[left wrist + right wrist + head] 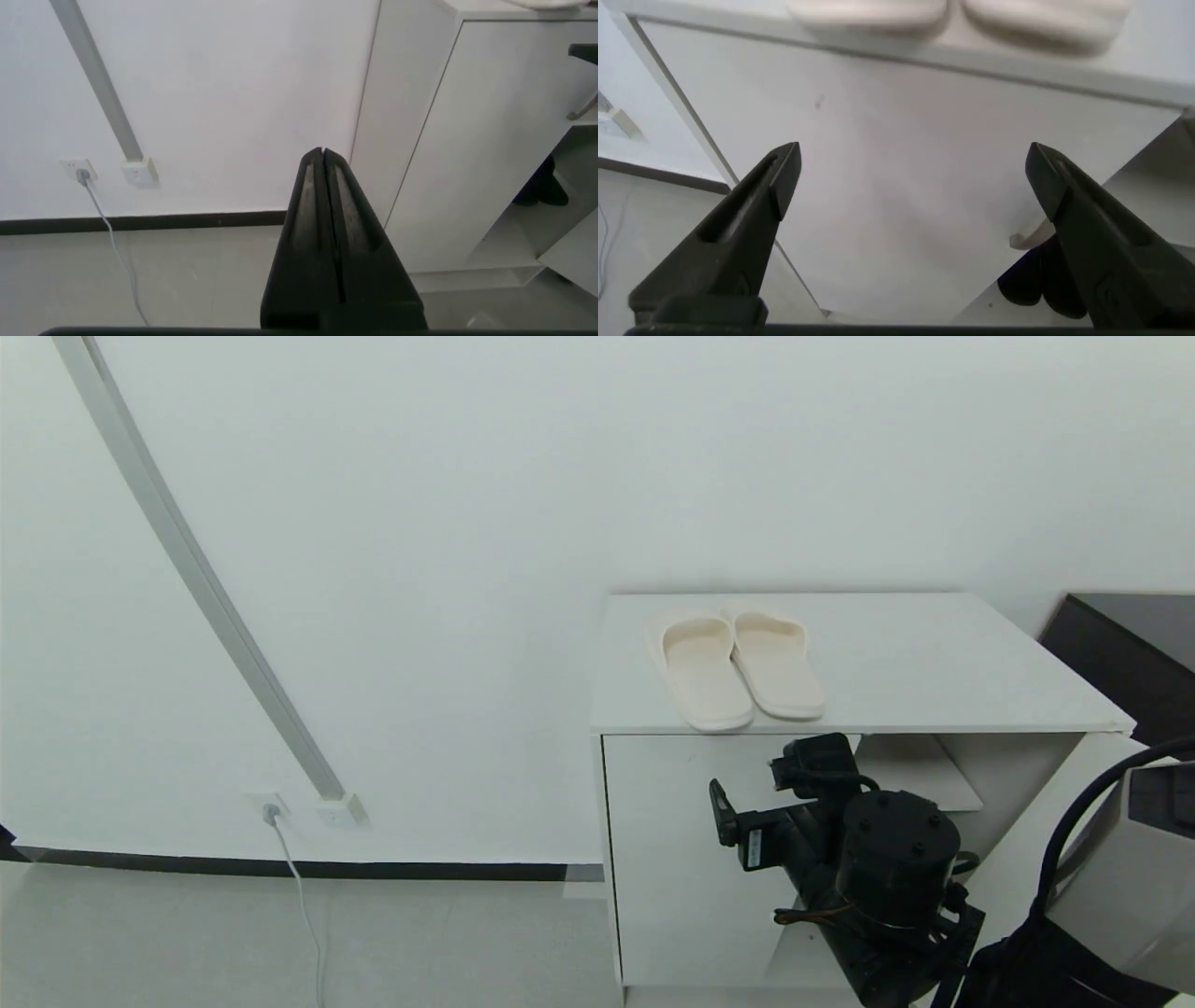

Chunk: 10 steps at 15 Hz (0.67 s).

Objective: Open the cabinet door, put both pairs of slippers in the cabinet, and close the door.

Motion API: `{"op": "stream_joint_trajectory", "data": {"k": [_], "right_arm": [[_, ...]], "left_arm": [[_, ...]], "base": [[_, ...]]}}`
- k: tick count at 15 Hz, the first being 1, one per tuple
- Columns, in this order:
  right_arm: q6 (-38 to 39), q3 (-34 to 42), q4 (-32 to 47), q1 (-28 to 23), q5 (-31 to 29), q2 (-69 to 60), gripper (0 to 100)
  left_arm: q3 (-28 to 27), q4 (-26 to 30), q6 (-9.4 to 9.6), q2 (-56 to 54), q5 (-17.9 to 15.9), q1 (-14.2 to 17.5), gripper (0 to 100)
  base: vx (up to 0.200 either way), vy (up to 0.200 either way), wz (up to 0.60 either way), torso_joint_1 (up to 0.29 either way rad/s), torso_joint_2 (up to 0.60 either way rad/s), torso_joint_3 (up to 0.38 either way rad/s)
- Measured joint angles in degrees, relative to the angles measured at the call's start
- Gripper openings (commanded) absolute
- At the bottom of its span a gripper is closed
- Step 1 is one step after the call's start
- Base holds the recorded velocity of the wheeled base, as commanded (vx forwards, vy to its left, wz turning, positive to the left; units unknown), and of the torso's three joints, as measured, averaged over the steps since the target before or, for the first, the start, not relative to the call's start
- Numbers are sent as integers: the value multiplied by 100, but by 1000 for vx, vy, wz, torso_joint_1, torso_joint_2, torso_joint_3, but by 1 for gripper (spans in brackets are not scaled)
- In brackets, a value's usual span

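**Slippers.** One cream pair of slippers point(738, 667) lies on top of the cabinet point(934, 653), in the left half of the top. The two slippers lie side by side and touching. Their ends at the cabinet's front lie close to the front edge.

**Cabinet.** The cabinet is white and stands against the wall. The left door point(681, 859) is shut. The right bay is open, and an inner shelf point(920, 775) is exposed. A white panel point(1027, 840) angles out from the cabinet's right edge and appears to be the right door swung open. A dark object point(1036, 280) lies low inside the open bay, below the shelf. Its form cannot be resolved.

**Right pincer.** The right pincer point(756, 793) is in front of the shut left door, below the slippers and apart from the door face. Its fingers point(757, 215) are spread wide and grip nothing.

**Left pincer.** The left pincer point(322, 154) is off the cabinet's left front corner. It points towards the wall beside the cabinet. Its fingers are pressed together with nothing between them.

**Surroundings.** A wall socket point(271, 812) with a plugged-in cable is low on the wall, well to the left of the cabinet. A slanting conduit point(187, 560) runs up the wall from a box just beside the socket. A dark piece of furniture point(1130, 653) stands to the right of the cabinet.
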Motion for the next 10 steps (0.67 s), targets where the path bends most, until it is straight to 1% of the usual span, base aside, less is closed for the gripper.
{"op": "stream_joint_trajectory", "data": {"k": [4,10], "right_arm": [[0,0,-13,-2,-4,-2,100],[2,10,-59,-6,13,-11,100]], "left_arm": [[0,-2,0,0,0,2,0],[0,0,0,0,0,2,0]], "base": [[0,0,0,255,-585,-327],[0,0,0,189,-394,-218]]}}
